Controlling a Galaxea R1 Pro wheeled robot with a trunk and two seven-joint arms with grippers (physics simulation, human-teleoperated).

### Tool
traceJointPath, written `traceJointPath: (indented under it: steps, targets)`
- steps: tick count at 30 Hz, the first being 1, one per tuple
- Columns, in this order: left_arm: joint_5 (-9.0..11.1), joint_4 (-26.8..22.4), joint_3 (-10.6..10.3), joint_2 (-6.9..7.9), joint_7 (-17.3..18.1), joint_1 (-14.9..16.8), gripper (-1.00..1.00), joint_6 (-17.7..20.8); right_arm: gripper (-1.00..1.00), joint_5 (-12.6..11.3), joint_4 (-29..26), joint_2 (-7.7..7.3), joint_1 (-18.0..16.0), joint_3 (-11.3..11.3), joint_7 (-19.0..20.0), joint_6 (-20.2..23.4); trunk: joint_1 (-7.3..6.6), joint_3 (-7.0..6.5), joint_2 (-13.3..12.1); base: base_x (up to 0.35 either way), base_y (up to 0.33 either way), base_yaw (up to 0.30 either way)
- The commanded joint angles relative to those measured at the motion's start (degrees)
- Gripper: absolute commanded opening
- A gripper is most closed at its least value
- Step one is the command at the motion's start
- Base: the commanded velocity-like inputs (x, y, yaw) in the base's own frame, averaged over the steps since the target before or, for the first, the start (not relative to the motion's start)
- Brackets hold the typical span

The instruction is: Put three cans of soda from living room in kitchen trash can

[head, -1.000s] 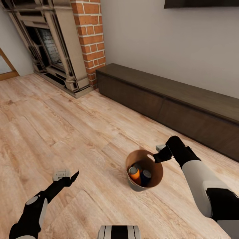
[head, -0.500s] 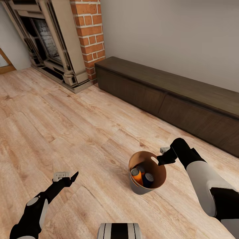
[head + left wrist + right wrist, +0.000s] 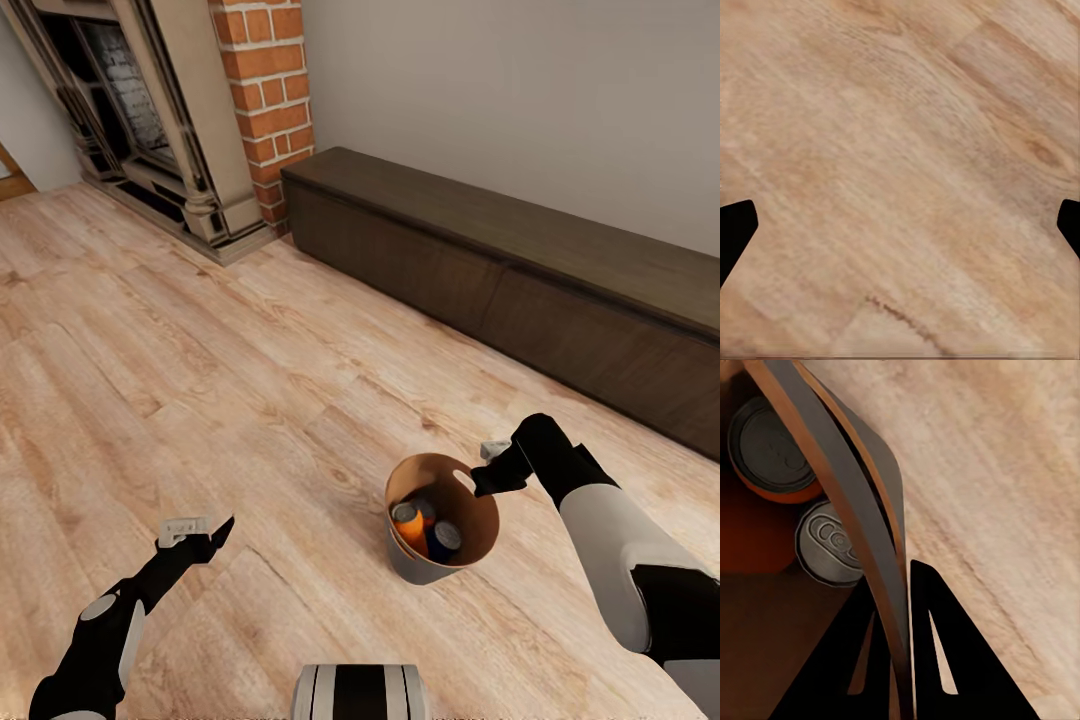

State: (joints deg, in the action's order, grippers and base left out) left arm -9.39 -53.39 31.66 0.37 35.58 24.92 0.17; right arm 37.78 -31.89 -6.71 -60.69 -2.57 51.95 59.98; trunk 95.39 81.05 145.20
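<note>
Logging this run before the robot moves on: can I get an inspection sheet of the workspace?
Surface: light wood plank floor.
Job's things: trash can held off the floor by its rim; soda cans inside, at least two ends visible.
Clutter: nothing seen.
Grippers: right gripper shut on the trash can's rim, a finger each side of the wall; left gripper open, empty, over the floor.
Cables: nothing seen.
Surroundings: brick fireplace, long dark low cabinet, plain wall.

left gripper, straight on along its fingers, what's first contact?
Probably the plank floor: the left gripper hangs open with only bare wood showing ahead between its fingertips. How far off is unclear.
</note>
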Motion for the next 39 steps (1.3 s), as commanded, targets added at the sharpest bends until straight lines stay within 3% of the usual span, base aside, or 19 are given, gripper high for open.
traceJointPath:
  steps: [1, 27, 28, 39]
  targets:
    - [-0.01, 0.03, -0.02, -0.01, -0.01, 0.03, 1.0, -0.01, -1.0, -1.28, 0.69, 0.08, 0.09, -0.33, 0.25, 0.02, 0.06, 0.25, 0.0, 0.0, 0.0, 0.0]
    - [-0.01, 0.04, -0.02, -0.01, -0.07, 0.04, 1.0, -0.08, -1.0, -1.16, 0.63, 0.23, 0.13, -0.22, 0.25, 0.02, 0.09, 0.47, 0.01, 0.0, 0.0, 0.0]
    - [-0.01, 0.04, -0.02, -0.01, -0.07, 0.04, 1.0, -0.08, 1.0, -1.15, 0.61, 0.22, 0.13, -0.2, 0.25, 0.02, 0.09, 0.47, 0.01, 0.0, 0.0, 0.0]
    - [-0.01, 0.04, -0.02, -0.01, -0.07, 0.04, 1.0, -0.08, 1.0, -1.15, 0.51, 0.07, 0.14, -0.29, 0.25, 0.02, 0.09, 0.47, 0.01, 0.0, 0.0, 0.0]
